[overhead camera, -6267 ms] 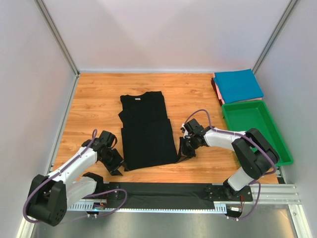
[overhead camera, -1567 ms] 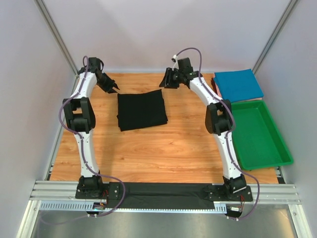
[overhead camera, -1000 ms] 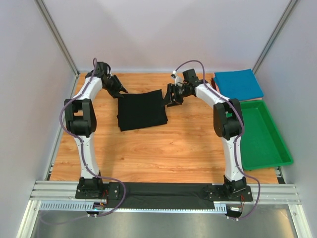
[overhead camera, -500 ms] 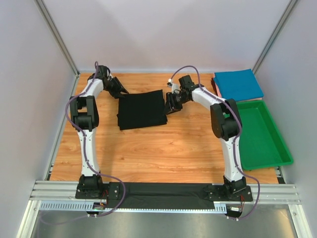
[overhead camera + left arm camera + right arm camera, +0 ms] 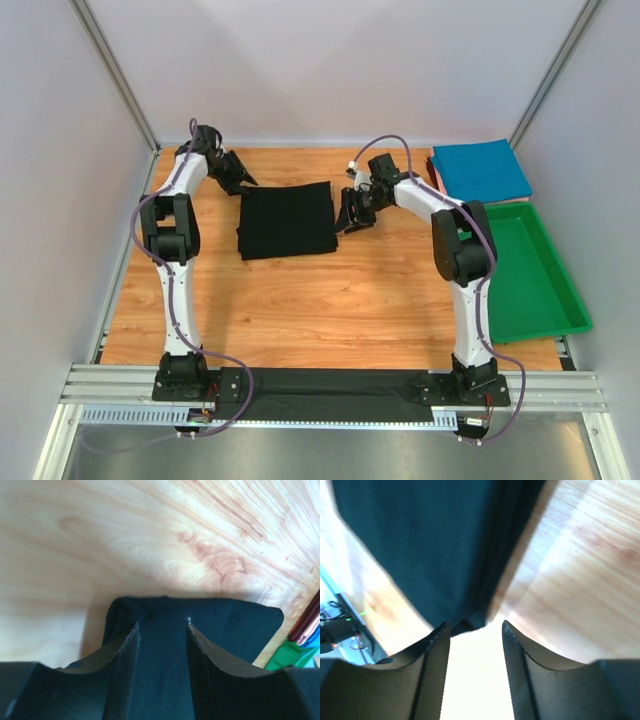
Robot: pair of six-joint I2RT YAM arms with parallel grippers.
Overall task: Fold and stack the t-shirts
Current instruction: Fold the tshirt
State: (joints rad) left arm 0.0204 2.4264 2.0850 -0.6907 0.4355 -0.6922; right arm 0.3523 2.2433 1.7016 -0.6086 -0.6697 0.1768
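Folding step on the black t-shirt (image 5: 287, 222); stacking judged not yet done.
It lay folded at upper centre of the table (image 5: 330, 300). Left pincer (image 5: 240, 182) stood parted over its upper-left corner; right pincer (image 5: 347, 218) stood parted just beside its right edge, gripping nothing. Next move probably needs both closing on cloth, then carrying it toward the teal t-shirt (image 5: 481, 171) at upper right.

Overhead light: bright and even, crisp focus; faint soft shadows on the desk (image 5: 300, 300).
Left wrist glare: desk ahead of the jaws washed pale, grain faded.
Left wrist focus: jaws soft-edged; black t-shirt (image 5: 225, 625) between them a flat dark mass.
Right wrist exposure: white blown-out patch between the jaws.
Right wrist blur: smeared throughout; shadow band ahead of the jaws, along the shirt's edge.
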